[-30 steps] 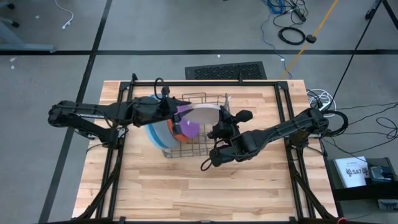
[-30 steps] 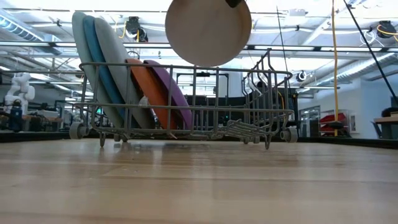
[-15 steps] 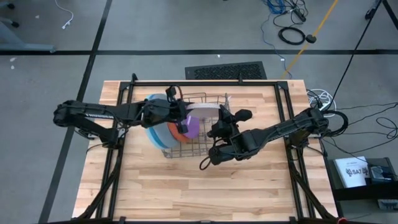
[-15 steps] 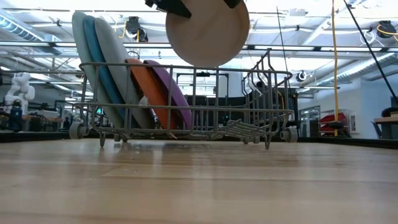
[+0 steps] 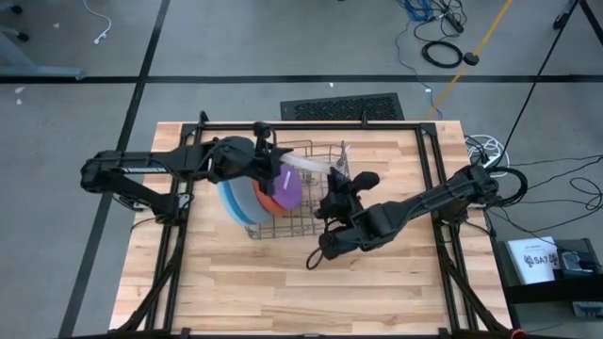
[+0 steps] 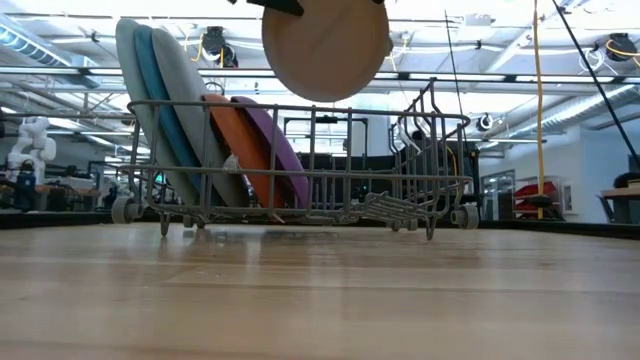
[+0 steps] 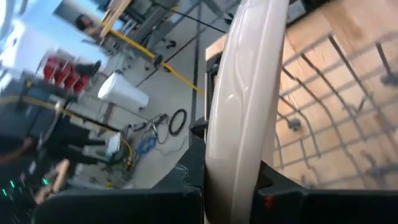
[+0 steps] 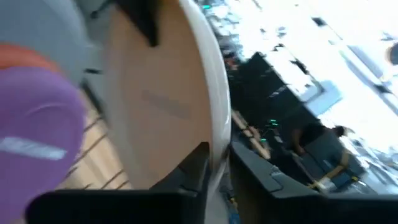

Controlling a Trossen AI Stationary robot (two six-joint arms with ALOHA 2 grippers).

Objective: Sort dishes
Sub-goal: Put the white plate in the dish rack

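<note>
A pale grey plate (image 5: pixel 307 167) is held on edge in the air above the wire dish rack (image 5: pixel 311 221). It also shows in the low view (image 6: pixel 325 45). My left gripper (image 5: pixel 274 162) is shut on its left rim and my right gripper (image 5: pixel 333 185) is opening at its right rim. In the rack, a pale blue plate (image 6: pixel 128 80), a blue plate (image 6: pixel 150 90) and a grey plate (image 6: pixel 185 100) stand on edge at the left. An orange plate (image 6: pixel 232 140) and a purple plate (image 6: pixel 272 140) lean beside them. My left gripper (image 7: pixel 230 174) pinches the plate's rim (image 7: pixel 233 149) between its two fingers, one finger on each face. It comes level from the table's left. The plate stands on edge, clear of the rack. My right gripper (image 8: pixel 219 165) is opening at the plate's opposite rim (image 8: pixel 214 134). It comes from the table's right. The plate is lifted clear above the rack.
The rack's right half (image 6: pixel 400 190) holds no plates, and its raised wire end (image 6: pixel 430 110) stands at the right. Bare wooden table (image 5: pixel 283 282) lies on the near side of the rack. Black frame rails (image 5: pixel 429 169) run along the table's sides.
My left gripper has gone toward the table's right, over the racked plates, up to the pale grey plate's left rim. The plate has tipped more upright, showing thinner from above, and has shifted a little toward the left.
</note>
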